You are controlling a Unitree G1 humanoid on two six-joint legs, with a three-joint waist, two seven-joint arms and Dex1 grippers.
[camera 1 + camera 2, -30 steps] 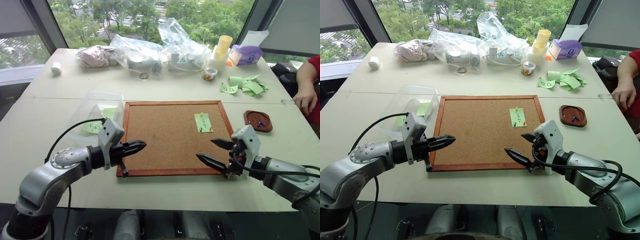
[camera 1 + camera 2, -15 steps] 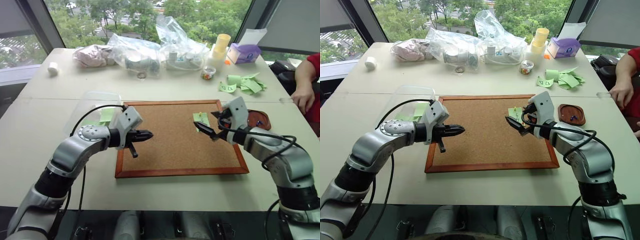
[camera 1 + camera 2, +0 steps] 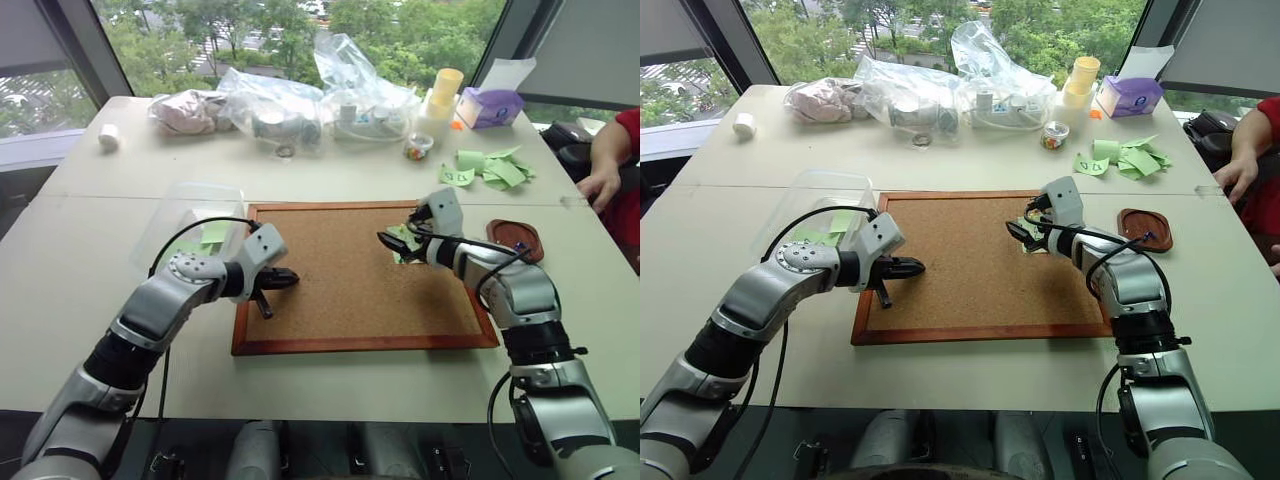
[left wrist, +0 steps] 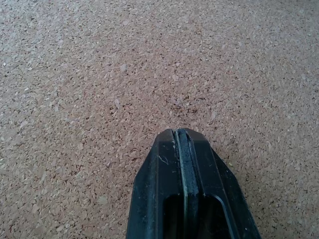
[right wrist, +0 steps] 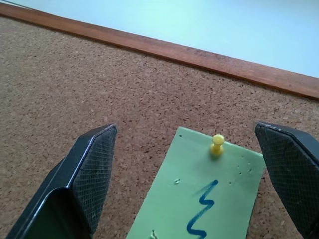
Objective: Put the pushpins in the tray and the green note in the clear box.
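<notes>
The right gripper [image 5: 192,174] stands with its two black fingers spread wide, one on either side of the small light-green paper note with a blue scribble [image 5: 204,199] — the note lies between them, flat on the cork, touched by neither finger as far as the wrist view shows. A tiny yellow-headed pushpin [image 5: 217,142] stands upright in the note near its top edge, between the two fingertips. All this sits on the large wood-framed cork board [image 3: 340,290], in its far right part, near the frame's far edge. Just beyond the board's right side, on the pale table [image 3: 100,250], rests the small dark reddish-brown wooden tray [image 3: 527,240], well apart from the open fingers; something small and dark lies in it, too small to identify. Across the board the left gripper [image 3: 288,279] has its fingers pressed together on nothing, poised over bare cork near the board's left edge. Beside that edge stands the clear shallow plastic box [image 3: 190,215], with green slips inside.
</notes>
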